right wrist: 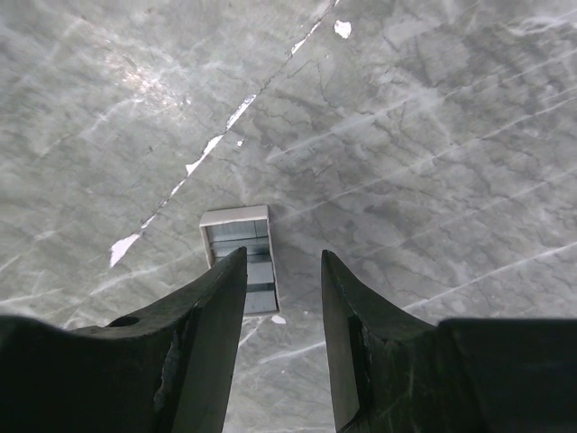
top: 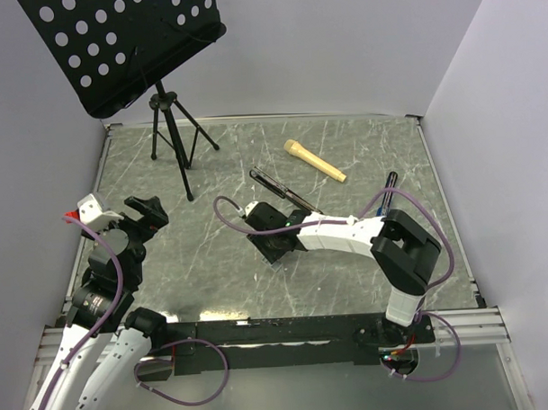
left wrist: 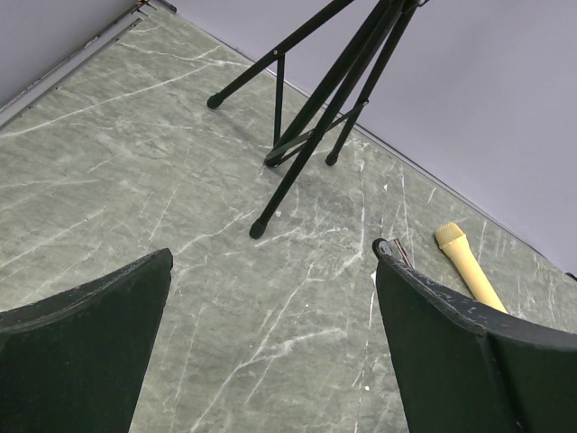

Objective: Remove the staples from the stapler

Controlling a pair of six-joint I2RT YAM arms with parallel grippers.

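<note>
The staples (right wrist: 237, 240), a small pale silvery strip, lie flat on the marble table, partly hidden behind my right gripper's left finger (right wrist: 216, 307). My right gripper (right wrist: 283, 260) hovers just above the tabletop with its jaws partly apart and nothing between them; the strip sits to the left of the gap. From above, the right gripper (top: 275, 248) is near the table's middle. The stapler (top: 283, 190), slim and black, lies just behind it; its end (left wrist: 398, 250) peeks past my left finger. My left gripper (top: 146, 210) (left wrist: 272, 255) is raised at the left, wide open and empty.
A tan stick-like handle (top: 315, 160) (left wrist: 470, 270) lies at the back. A blue-and-black pen (top: 389, 184) lies by the right arm. A black music stand (top: 124, 39) stands at the back left, its tripod legs (left wrist: 297, 135) ahead of the left gripper. White walls enclose the table.
</note>
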